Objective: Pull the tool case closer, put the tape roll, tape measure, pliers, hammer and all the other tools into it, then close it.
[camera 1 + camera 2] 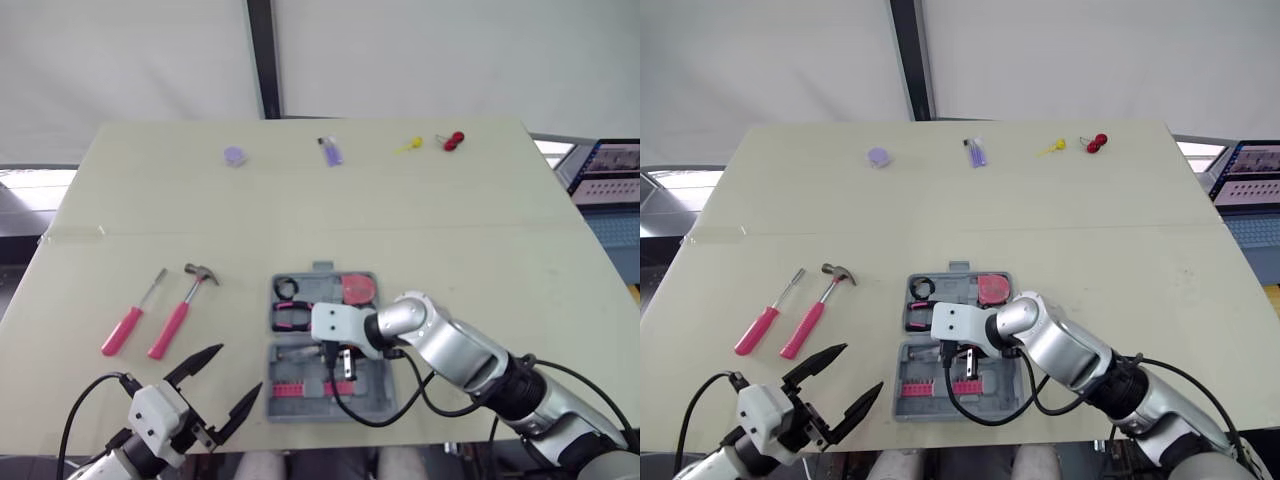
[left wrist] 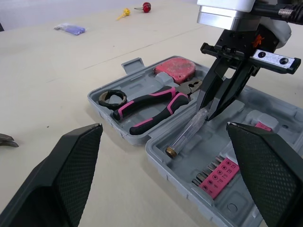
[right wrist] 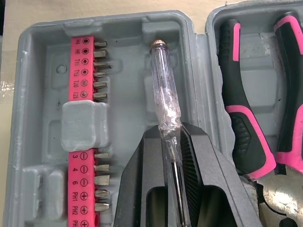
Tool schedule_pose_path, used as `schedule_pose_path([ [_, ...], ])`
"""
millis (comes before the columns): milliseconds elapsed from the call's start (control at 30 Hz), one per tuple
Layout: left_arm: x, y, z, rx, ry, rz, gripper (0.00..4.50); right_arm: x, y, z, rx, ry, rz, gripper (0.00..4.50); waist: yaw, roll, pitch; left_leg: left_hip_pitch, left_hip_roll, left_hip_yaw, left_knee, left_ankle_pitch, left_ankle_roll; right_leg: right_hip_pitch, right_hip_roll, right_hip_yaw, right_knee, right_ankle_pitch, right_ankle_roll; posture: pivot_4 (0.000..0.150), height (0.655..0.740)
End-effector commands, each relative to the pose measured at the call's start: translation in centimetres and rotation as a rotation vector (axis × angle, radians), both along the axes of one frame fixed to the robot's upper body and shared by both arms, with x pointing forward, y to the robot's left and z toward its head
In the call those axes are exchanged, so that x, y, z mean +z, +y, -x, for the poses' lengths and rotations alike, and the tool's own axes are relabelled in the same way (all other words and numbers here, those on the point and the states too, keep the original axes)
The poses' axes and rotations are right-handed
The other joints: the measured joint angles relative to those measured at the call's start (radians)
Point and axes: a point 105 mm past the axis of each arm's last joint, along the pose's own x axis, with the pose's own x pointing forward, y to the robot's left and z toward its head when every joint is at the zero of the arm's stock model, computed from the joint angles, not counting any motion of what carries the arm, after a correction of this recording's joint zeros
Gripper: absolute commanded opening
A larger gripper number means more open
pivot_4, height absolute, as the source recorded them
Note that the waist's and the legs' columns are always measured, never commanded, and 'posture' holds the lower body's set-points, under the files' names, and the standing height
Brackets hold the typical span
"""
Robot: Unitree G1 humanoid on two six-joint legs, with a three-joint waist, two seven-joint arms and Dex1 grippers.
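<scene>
**A:** Fingers point(image 3: 142, 184) of the right gripper point(image 3: 169, 137) clamp a clear tester screwdriver point(image 3: 163, 90), its brass end down in the open tool case point(image 3: 128, 61), beside the pliers point(image 2: 151, 101).

**B:** Packing step, by the look of it. Next comes letting go. The hammer point(image 1: 185, 305) and pink screwdriver point(image 1: 130, 320) lie on the table point(image 1: 450, 220), near the left gripper point(image 1: 237, 369), which is spread wide.

**A:** Pink bit strip point(image 3: 84, 75) reads PH1 and PH2.

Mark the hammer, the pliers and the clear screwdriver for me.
hammer point(image 1: 178, 316): left eye view, on the pink handle.
pliers point(image 2: 152, 96): left wrist view, on a black-and-pink handle.
clear screwdriver point(image 3: 162, 85): right wrist view, on its transparent body.
</scene>
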Motion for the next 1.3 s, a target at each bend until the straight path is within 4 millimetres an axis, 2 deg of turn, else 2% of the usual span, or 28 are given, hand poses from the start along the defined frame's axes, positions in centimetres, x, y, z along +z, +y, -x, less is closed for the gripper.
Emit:
schedule_pose_path([
  [33, 0.0, -0.1, 0.2, -0.005, -0.004, -0.001, 4.5, 0.6, 0.5, -0.1, 0.011, -0.03, -0.019, 0.02, 0.0, 0.0, 0.0, 0.0, 0.0, 0.0, 0.0, 0.0, 0.0, 0.0, 0.0, 0.0, 0.0, 0.0, 0.0, 0.15, 0.74],
  [700, -0.2, -0.4, 0.2, -0.009, 0.001, -0.001, 4.5, 0.7, 0.5, -0.3, 0.001, -0.036, -0.025, 0.02, 0.0, 0.0, 0.0, -0.001, 0.001, 0.001, 0.0, 0.0, 0.0, -0.002, 0.0, 0.001, 0.001, 0.0, -0.001, 0.15, 0.74],
  [900, -0.3, -0.3, 0.3, -0.009, 0.007, -0.002, 4.5, 1.5, 0.1, -0.1, 0.006, -0.038, -0.039, 2.71, 0.0, 0.0, 0.0, -0.001, 0.001, 0.001, 0.0, 0.0, 0.0, -0.003, 0.0, 0.001, 0.001, 0.0, -0.001, 0.15, 0.74],
  [1000, -0.4, -0.3, 0.2, -0.009, 0.007, -0.001, 4.5, 1.7, -0.4, 0.2, 0.014, -0.036, -0.036, 4.33, 0.0, 0.0, 0.0, -0.002, 0.001, 0.001, 0.001, 0.0, 0.0, -0.003, 0.0, 0.001, 0.001, 0.0, -0.001, 0.15, 0.74],
  [1167, -0.5, -0.4, 0.2, -0.013, 0.005, 0.004, 4.5, 2.5, -1.0, 0.5, 0.026, -0.041, -0.047, 4.43, 0.0, 0.0, 0.0, -0.002, 0.001, 0.001, 0.001, 0.0, 0.0, -0.003, 0.0, 0.001, 0.001, 0.0, -0.001, 0.15, 0.74],
  [1300, -0.5, -0.5, 0.0, -0.017, 0.003, 0.007, 4.5, 3.5, -0.3, -0.1, 0.032, -0.094, -0.15, 4.43, 0.0, 0.0, 0.0, -0.003, 0.001, 0.001, 0.001, 0.0, 0.0, -0.004, 0.0, 0.001, 0.001, 0.0, -0.001, 0.15, 0.74],
])
